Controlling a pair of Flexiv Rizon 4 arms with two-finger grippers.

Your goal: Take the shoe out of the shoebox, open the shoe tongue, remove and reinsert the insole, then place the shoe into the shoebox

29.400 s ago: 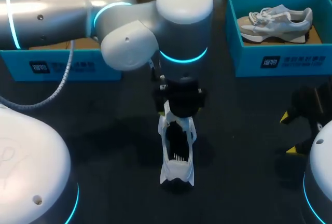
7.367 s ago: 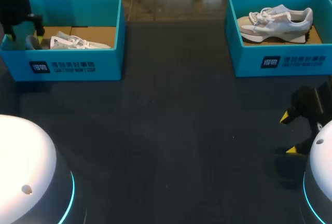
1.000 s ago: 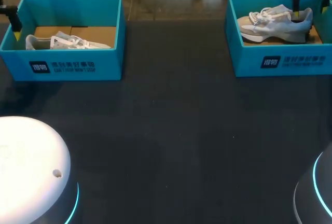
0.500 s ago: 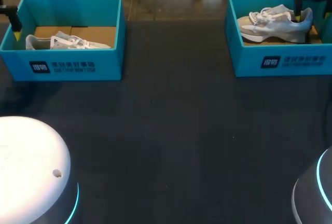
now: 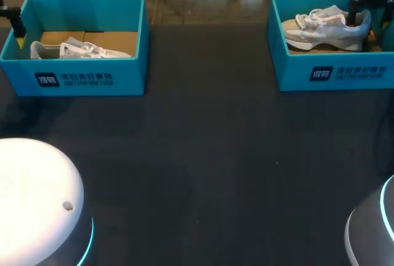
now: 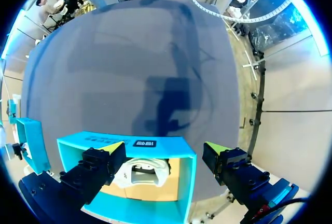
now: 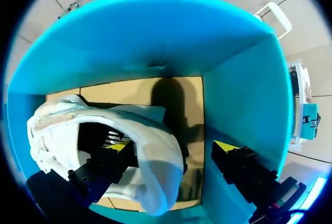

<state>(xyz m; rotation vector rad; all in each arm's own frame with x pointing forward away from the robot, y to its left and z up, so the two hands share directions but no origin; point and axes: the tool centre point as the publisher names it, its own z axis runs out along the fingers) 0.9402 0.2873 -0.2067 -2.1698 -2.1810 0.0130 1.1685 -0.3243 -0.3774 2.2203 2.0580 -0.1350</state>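
Since the head view of 1 second ago, the right arm has sunk at the upper right of the frame. Its right gripper (image 7: 174, 149) was then a little higher with yellow tips showing. It now reaches down into the right teal cardboard shoebox (image 5: 320, 76) at the shoe's heel. The left arm's gripper has not shifted from the far left edge.

The dark table (image 5: 203, 155) fills the middle of the frame, with 2 white domed robot bases (image 5: 37, 198) in the lower corners. The left teal cardboard shoebox (image 5: 86, 80), upper left, holds a white lace-up sneaker (image 5: 74, 49). The left gripper (image 6: 163, 149) hangs above one end of that box, its 2 fingers spread wide and holding nothing.

The white and grey mesh sneaker (image 5: 320, 26) stands on its sole on the right box's brown floor, toe toward the frame's left. In the right wrist view, 1 finger is inside the shoe's opening. The other is outside the heel and apart from it, near the box wall. The heel collar lies between these wide-open jaws, unclamped.
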